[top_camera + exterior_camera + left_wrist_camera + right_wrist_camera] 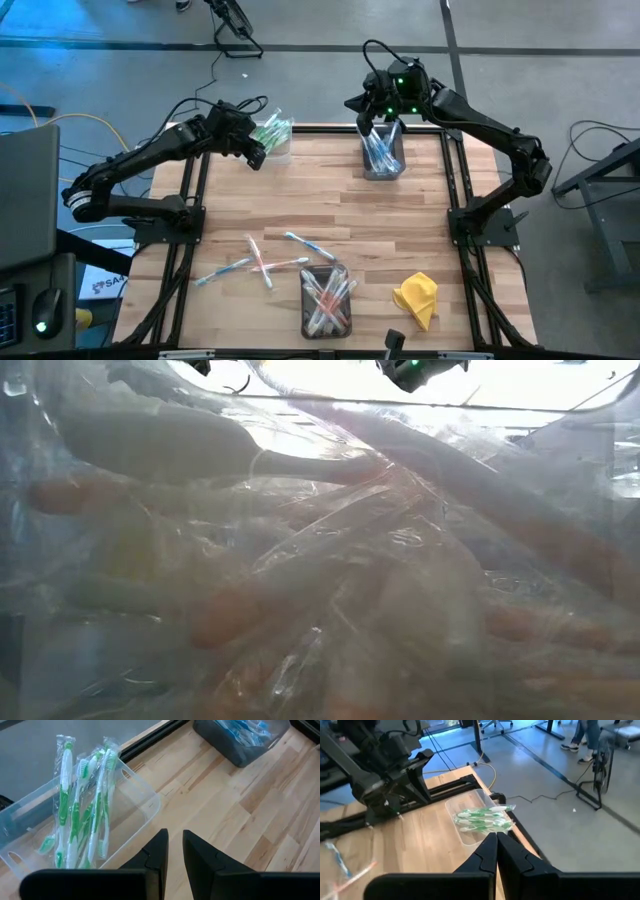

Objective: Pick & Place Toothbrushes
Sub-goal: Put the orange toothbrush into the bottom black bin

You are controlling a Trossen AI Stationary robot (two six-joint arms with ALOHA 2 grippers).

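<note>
The left pincer (255,155), near-closed and empty, sits upper left beside the clear bin (277,140) of green toothbrushes (272,128). The right pincer (496,840), closed and empty, hovers over the blue-brush bin (383,155). Four loose toothbrushes (262,262) and three bins show; crinkly wrappers could slip any grasp.

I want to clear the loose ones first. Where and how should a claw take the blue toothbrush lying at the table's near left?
Grip the blue toothbrush at mid-handle, coming straight down from above. It lies flat and alone on the wood, so the fingers should probably straddle its thin width.
</note>
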